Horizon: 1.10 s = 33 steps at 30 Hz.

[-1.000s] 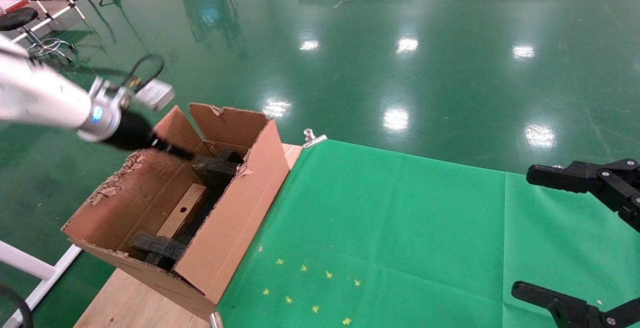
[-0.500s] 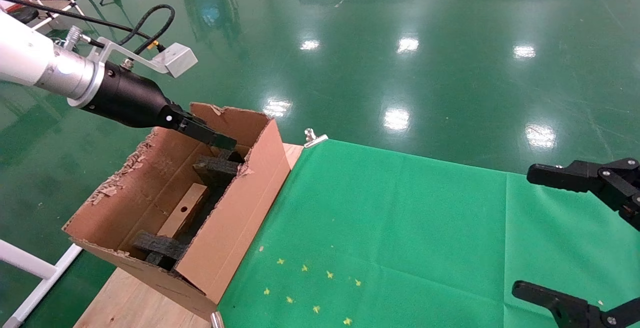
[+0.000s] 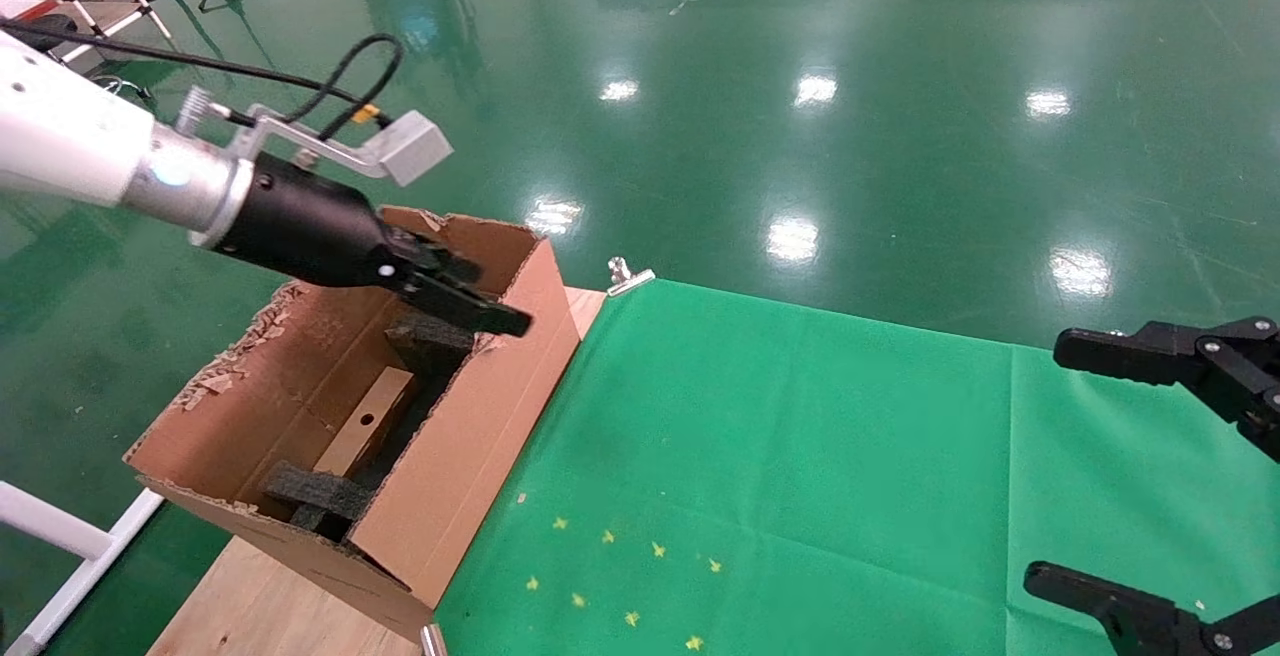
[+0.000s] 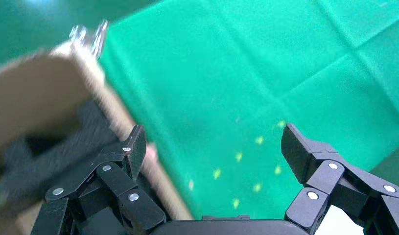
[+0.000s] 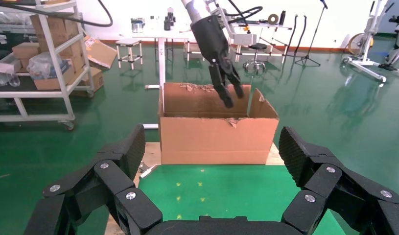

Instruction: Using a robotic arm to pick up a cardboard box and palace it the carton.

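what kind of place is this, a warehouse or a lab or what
Most likely a robotics lab or test hall. The shiny green floor runs wide, a metal shelving rack holds boxes, and stools, stands and white tables sit behind the carton.

brown carton [image 3: 470, 436], black foam blocks [image 3: 318, 493], green cloth [image 3: 800, 456] with yellow specks [image 3: 610, 576].

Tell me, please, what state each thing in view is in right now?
Left gripper: open, empty, above the carton's far end.
Right gripper: open, empty, parked over the green cloth.
Box: lying inside the carton, between foam blocks.
Carton: open-topped, rim torn, on the table's left end.
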Motion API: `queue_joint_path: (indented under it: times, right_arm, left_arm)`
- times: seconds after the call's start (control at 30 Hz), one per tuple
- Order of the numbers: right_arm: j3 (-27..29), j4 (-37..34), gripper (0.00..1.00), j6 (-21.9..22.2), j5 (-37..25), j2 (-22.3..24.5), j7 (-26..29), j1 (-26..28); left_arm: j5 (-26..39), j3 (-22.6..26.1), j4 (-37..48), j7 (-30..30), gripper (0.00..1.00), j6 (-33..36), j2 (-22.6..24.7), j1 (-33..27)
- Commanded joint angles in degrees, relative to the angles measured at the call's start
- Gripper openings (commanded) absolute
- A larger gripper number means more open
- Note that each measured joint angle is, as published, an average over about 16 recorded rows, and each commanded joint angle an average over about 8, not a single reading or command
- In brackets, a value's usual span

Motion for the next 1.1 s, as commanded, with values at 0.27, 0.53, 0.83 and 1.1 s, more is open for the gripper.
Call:
queue_joint_path:
  times: [0.27, 0.53, 0.83, 1.1]
  right_arm:
    - [-0.01, 0.00, 1.00, 0.00, 0.01, 0.00, -0.01, 0.00]
    - [-0.02, 0.00, 1.00, 0.01, 0.01, 0.01, -0.01, 0.01]
    - [-0.03, 0.00, 1.00, 0.01, 0.02, 0.01, -0.02, 0.01]
    - [-0.04, 0.00, 1.00, 0.01, 0.03, 0.02, -0.02, 0.01]
  left_arm:
    - [-8.91, -5.41, -8.19, 4.24, 1.00, -0.09, -1.75, 8.41]
    - [-16.86, -10.23, -15.50, 8.02, 1.00, -0.18, -3.32, 15.91]
    - [-25.80, -15.66, -23.71, 12.27, 1.00, -0.27, -5.08, 24.35]
    - [-33.77, -20.50, -31.04, 16.07, 1.00, -0.35, -6.65, 31.88]
